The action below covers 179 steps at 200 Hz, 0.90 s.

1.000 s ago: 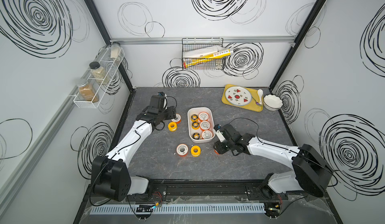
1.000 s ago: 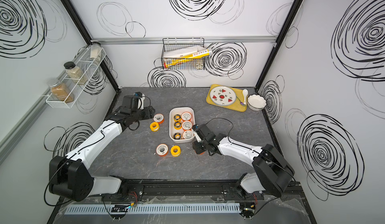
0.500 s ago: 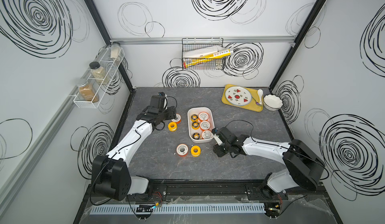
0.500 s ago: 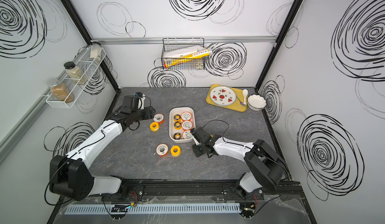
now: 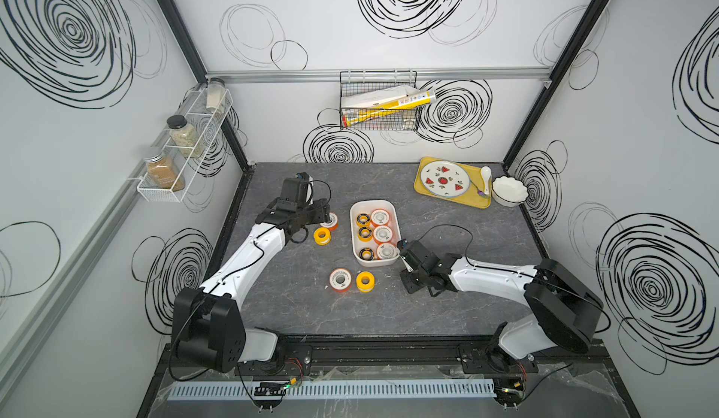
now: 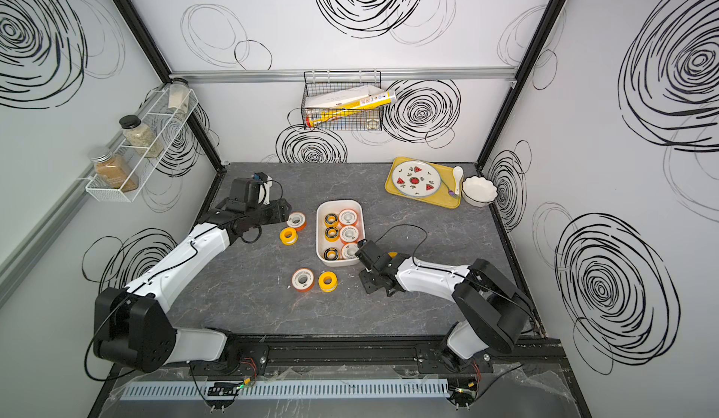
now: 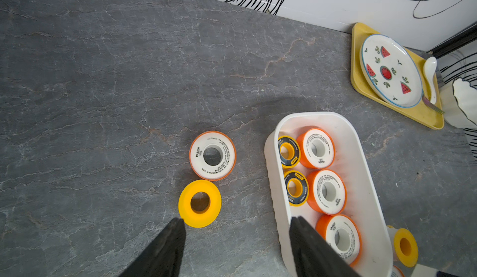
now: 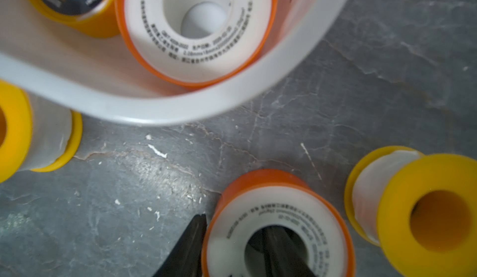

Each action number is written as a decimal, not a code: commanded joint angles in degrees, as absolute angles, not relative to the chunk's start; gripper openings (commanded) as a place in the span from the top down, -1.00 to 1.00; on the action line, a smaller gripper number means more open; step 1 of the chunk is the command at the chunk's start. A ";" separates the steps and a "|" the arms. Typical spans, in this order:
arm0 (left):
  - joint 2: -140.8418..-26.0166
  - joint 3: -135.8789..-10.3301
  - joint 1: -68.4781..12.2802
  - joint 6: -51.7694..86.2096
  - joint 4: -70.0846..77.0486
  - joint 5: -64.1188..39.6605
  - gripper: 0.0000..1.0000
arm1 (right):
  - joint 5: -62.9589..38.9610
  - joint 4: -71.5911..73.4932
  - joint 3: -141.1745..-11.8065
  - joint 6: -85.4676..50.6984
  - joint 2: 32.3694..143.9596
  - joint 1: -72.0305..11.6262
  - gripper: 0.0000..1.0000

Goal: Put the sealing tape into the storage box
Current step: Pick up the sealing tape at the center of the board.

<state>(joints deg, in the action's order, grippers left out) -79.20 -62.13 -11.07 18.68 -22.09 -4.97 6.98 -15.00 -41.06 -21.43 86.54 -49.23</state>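
Grey marbled tabletop [image 5: 295, 311], swirl-patterned walls [image 5: 330, 7]

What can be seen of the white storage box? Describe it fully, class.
The storage box is a white, plastic-looking tub, oblong with rounded corners and a flared rim. It stands upright, lidless, near the middle of the grey table. Inside lie flat three black-faced yellow spools in one row and three white-faced orange spools alongside.

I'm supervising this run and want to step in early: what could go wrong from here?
The right pincer straddles only one wall of the orange spool, one finger in its hole, so it might tilt or slip on lifting. The box already holds six spools with little bare floor; another may perch on top or catch the rim.
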 commanded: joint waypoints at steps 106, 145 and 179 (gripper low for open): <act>-79.89 -62.40 -10.46 18.89 -20.65 -5.01 -0.42 | 12.03 -21.14 -40.77 -25.07 83.93 -49.57 0.42; -79.80 -62.42 -10.40 18.85 -20.65 -4.93 -0.42 | 14.09 -23.93 -43.15 -25.89 77.64 -49.20 0.40; -79.72 -62.47 -10.44 18.86 -20.73 -5.01 -0.42 | 12.26 -24.72 -46.53 -24.32 75.70 -46.98 0.40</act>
